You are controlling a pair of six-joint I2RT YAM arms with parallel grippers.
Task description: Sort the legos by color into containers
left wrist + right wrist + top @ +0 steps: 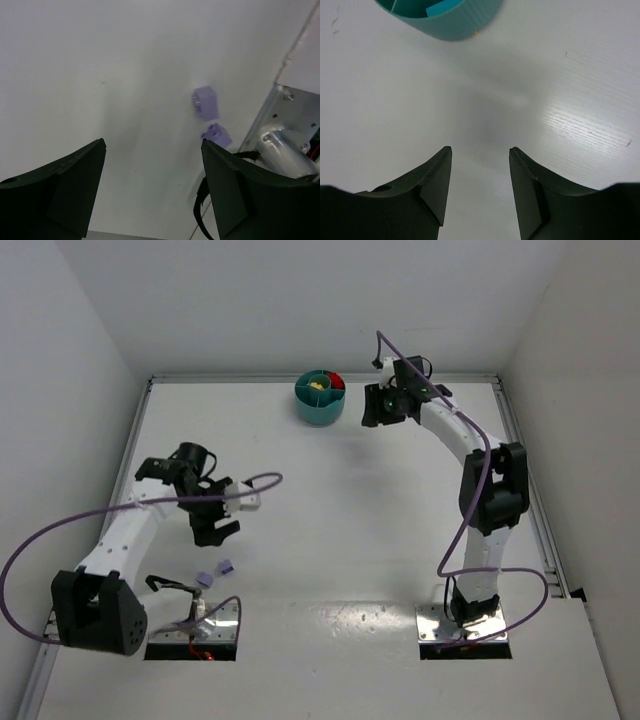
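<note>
Robot lab, a boxed test cell. Plain white walls [300, 300] close in a white table [340, 530] on three sides. The left arm [130, 530] and right arm [480, 490], both white and black, are bolted to bare metal plates [455, 625] at the near edge. Purple cables [30, 550] loop loose from bases to wrists. Props are few and toy-like: one teal bowl [320, 400] at the far side and two pale purple bricks [225, 567] near the left base.
</note>
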